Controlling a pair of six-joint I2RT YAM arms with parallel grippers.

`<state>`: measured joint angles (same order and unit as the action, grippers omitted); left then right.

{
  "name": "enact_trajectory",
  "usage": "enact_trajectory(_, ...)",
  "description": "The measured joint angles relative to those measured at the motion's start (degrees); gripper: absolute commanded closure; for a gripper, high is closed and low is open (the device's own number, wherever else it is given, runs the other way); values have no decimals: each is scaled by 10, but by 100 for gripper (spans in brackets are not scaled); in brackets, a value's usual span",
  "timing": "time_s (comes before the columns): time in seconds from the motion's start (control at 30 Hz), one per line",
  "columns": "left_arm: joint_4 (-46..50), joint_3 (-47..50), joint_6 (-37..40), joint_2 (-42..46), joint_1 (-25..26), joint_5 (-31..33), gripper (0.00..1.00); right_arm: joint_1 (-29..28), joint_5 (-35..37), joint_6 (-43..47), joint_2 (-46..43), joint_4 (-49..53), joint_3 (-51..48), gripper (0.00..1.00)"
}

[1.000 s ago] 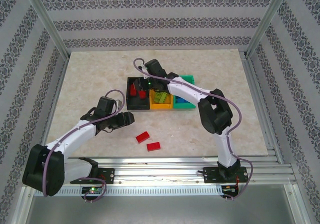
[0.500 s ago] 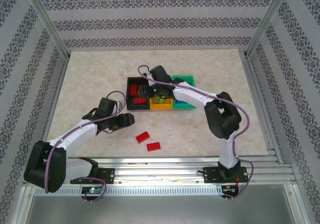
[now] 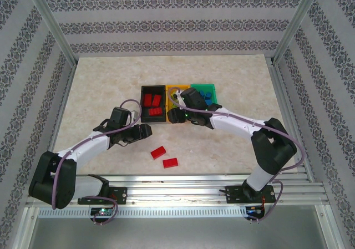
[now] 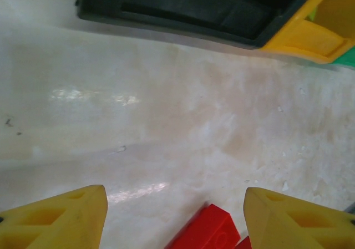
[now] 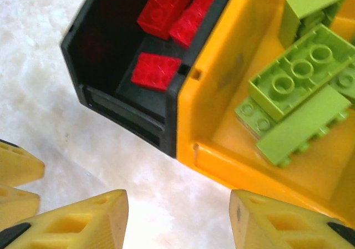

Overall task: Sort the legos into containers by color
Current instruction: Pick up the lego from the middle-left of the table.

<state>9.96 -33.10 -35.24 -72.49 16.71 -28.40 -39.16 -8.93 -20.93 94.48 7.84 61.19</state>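
Your left jaws stand apart, empty, above a loose red lego (image 4: pixel 208 232) on the desk (image 4: pixel 166 121) — right jaws also parted, empty, beside the black bin (image 5: pixel 127 113) of red legos (image 5: pixel 165 5).

Both jaws parted, seemingly empty.

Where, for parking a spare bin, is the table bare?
Bare: the table behind the black bin, orange bin and green bin, plus wide margins either side. Crowded: near middle, two red legos by the left fingers, right fingers before the bins.
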Motion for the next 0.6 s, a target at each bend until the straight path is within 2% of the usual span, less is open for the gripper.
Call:
enact_trajectory(0.37,28,-18,45,-15,8,-30,34,0,37,0,-52,-13,-50,47)
enact_trajectory(0.6,85,-59,88,-28,54,-31,34,12,60,0,-85,-12,-95,47)
